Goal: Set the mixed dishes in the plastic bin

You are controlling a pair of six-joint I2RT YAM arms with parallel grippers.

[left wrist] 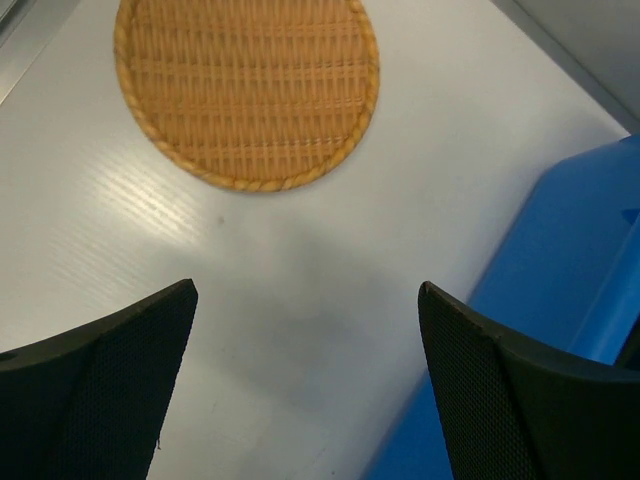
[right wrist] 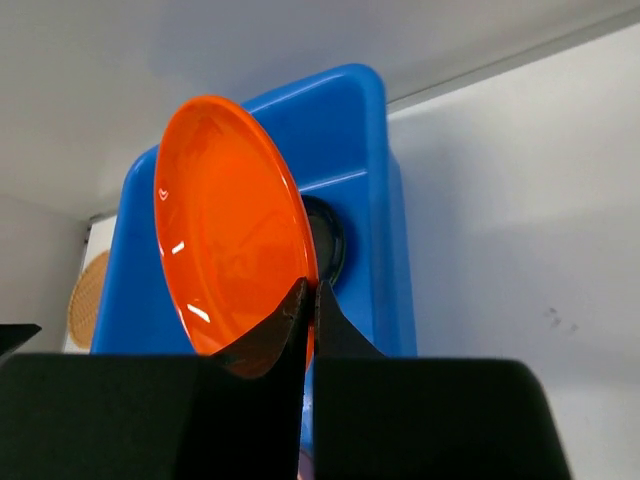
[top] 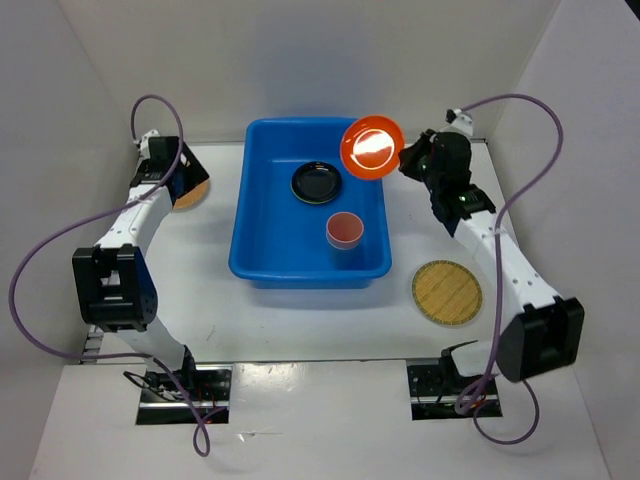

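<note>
My right gripper (right wrist: 308, 300) pinches the orange plate (top: 371, 147) by its rim, tilted above the far right corner of the plastic bin (top: 266, 232). Next I think I must lower it and release. The left gripper (left wrist: 307, 292) is spread, empty.

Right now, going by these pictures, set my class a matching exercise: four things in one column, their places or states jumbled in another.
1. orange plate
2. black plate
3. pink cup
4. left gripper

A. in the bin, near right part
B. open above the table
C. held by the right gripper
D. in the bin, far half

Pairs: 1-C, 2-D, 3-A, 4-B
</note>
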